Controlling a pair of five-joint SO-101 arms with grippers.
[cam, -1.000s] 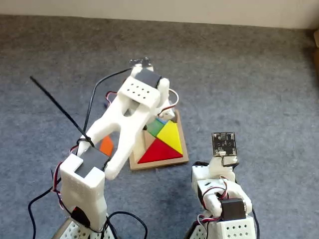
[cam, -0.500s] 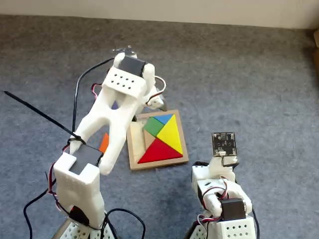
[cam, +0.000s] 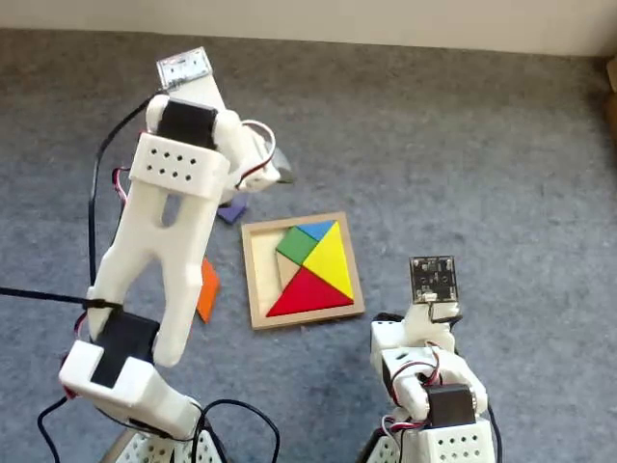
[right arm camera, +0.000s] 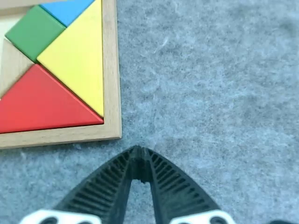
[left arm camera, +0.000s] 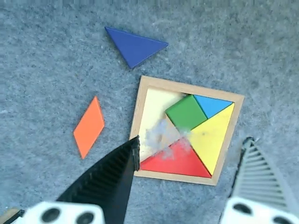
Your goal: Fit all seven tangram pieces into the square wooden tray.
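Tray [left arm camera: 154,105] with four coloured pieces [left arm camera: 180,161]; left gripper [left arm camera: 191,140] agape, empty; right gripper [right arm camera: 140,150] closed, empty.

From above I see the square wooden tray [cam: 265,280] on grey carpet [cam: 482,145]. It holds a red triangle [cam: 308,292], a yellow triangle [cam: 333,260], a green square [cam: 297,246] and a small blue triangle [cam: 316,231], with bare wood on its left. An orange parallelogram [cam: 209,287] lies just left of it, partly behind my raised left arm [cam: 164,222]. A dark blue piece [cam: 231,210] peeks out near the tray's far left corner. My right arm [cam: 429,386] sits folded near the front edge of the picture
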